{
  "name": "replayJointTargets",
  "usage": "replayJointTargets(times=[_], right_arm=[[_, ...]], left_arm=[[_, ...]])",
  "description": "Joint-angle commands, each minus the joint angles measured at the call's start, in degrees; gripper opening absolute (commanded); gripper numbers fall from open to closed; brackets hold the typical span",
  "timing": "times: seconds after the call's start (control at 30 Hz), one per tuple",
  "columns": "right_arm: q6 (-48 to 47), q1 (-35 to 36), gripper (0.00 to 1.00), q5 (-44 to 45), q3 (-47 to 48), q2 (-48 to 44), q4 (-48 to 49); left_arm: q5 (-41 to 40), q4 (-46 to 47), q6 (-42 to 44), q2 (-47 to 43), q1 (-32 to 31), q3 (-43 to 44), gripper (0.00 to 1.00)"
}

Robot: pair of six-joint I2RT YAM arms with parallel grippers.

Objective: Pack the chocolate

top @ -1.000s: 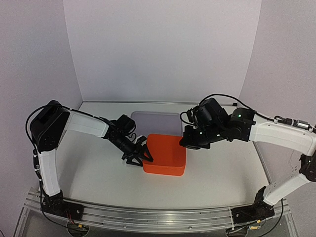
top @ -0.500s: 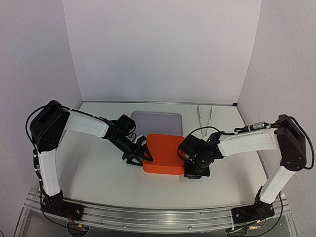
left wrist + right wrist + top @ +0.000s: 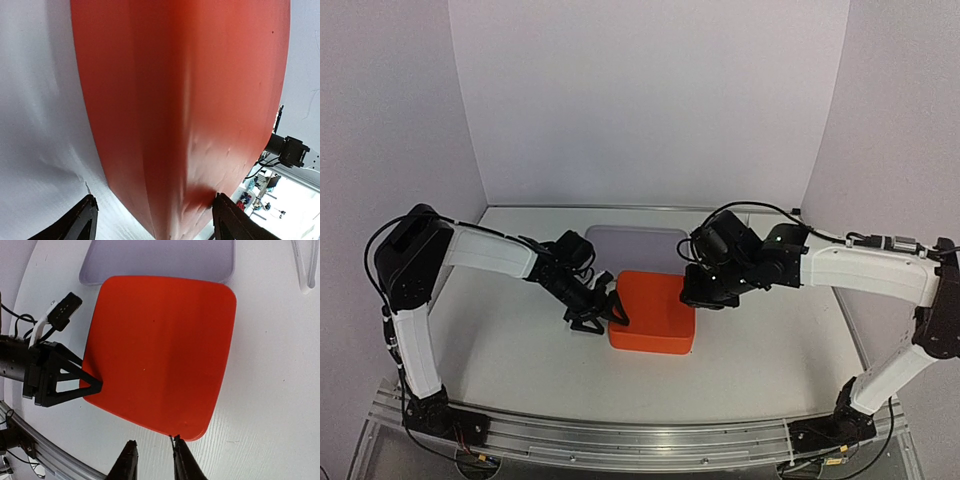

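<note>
Top external, right tool (image 3: 706, 299) risen above orange lid (image 3: 655, 318)

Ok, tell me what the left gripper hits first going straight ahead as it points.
The orange lid: its side sits right between the open jaws of the left gripper, very close. Whether they already touch is unclear.

top external: mounted high behind the arm bases, tilted down and forward, table (image 3: 520, 340) covered from afar | left wrist: held close to the orange lid (image 3: 185, 110), viewed low along its side | right wrist: pointed straight down, mid-range | shared: orange lid seen in all three, left gripper (image 3: 608, 318) in top and right-wrist views
</note>
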Motion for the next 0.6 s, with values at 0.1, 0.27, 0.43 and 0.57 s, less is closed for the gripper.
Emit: replayJointTargets(times=[0.1, 0.27, 0.43, 0.57], right_arm=[[0.02, -5.84, 0.77, 5.23, 0.14, -1.62, -1.16], [-0.71, -12.30, 0.80, 1.99, -1.69, -1.66, -0.73], [-6.37, -15.44, 0.82, -5.73, 3.80, 8.28, 0.45], [-9.16, -16.54, 0.83, -10.66, 10.55, 17.86, 0.99]], left_arm=[[-21.43, -9.48, -0.52, -10.40, 0.76, 2.53, 1.00], [-23.59, -7.79, -1.89, -15.99, 4.99, 1.75, 1.00], [-16.23, -2.80, -0.67, -13.54, 9.22, 2.24, 1.00], [-11.48, 1.54, -0.55, -9.97, 9.32, 3.52, 1.00]])
